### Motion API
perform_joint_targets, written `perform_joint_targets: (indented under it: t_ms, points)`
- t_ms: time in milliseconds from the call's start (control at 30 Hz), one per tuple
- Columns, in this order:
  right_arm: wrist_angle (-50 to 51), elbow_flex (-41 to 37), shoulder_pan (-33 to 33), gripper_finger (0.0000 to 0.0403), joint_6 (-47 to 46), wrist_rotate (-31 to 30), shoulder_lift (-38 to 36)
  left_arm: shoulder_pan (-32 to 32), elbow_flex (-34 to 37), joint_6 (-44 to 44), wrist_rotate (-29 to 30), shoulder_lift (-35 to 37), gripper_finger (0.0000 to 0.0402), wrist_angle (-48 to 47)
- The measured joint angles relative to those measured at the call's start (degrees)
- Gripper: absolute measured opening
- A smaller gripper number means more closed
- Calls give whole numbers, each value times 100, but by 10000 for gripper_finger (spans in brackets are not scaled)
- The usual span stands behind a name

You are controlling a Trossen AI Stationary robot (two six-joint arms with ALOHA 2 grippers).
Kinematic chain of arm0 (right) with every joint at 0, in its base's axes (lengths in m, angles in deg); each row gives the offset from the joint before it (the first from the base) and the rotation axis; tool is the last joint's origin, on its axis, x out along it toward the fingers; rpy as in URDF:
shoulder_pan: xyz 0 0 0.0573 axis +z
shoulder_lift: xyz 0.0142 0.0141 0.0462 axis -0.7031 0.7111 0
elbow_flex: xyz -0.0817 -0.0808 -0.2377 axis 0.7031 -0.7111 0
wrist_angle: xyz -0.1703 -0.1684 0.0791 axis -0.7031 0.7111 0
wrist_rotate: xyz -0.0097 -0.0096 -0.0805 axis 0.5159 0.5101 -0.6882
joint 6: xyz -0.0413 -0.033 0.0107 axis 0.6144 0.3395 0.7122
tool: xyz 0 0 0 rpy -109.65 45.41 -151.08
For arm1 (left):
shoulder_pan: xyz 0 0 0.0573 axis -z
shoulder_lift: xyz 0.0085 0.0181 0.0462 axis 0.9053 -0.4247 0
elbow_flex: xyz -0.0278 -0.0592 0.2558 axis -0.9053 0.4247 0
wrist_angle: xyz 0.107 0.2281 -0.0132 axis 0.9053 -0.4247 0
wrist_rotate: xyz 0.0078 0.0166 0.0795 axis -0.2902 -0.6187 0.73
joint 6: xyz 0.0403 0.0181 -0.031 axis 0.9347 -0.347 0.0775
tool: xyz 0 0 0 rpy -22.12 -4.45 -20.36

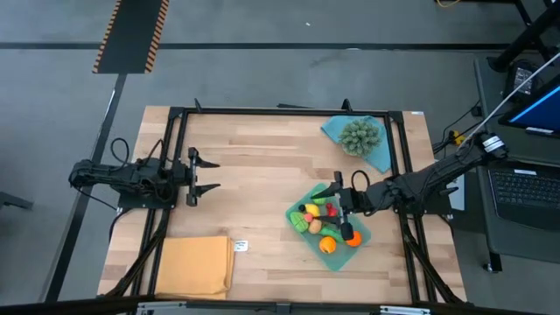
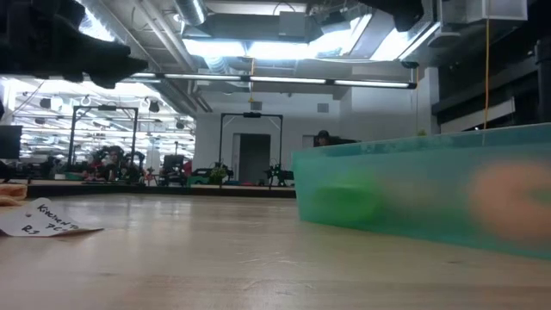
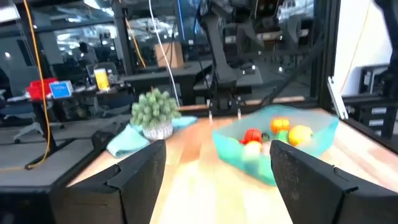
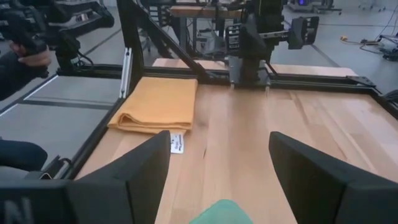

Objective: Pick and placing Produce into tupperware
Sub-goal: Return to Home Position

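The teal tupperware [image 1: 308, 194] sits right of the table's middle and holds the produce [image 1: 327, 244]: yellow, red, green, tan and orange pieces. In the left wrist view the tupperware [image 3: 323, 134] and its produce [image 3: 292, 132] lie ahead. My right gripper [image 1: 332, 210] hovers open over the tupperware, nothing between its fingers; its wrist view [image 4: 217, 163] shows only a teal rim [image 4: 219, 211] below. My left gripper [image 1: 215, 175] stands open at the table's left side, pointing level toward the tupperware, also with nothing in it [image 3: 217, 168].
A spiky grey-green potted plant rests on a blue cloth [image 1: 380, 157] at the far right. A folded orange-yellow cloth [image 1: 197, 265] lies at the near left, a small paper label [image 1: 241, 246] beside it. Bare wood lies between the grippers.
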Motion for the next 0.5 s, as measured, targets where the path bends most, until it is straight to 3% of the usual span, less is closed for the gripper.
perform_joint_targets:
  t_ms: [233, 500]
  points:
    - [-516, 0, -62, 273, 98, 2, 473, -84, 219, 8, -84, 0, 279, 179]
    - [-1364, -2, -364, 273, 505, 4, 875, -827, 219, 115, -533, 0, 279, 128]
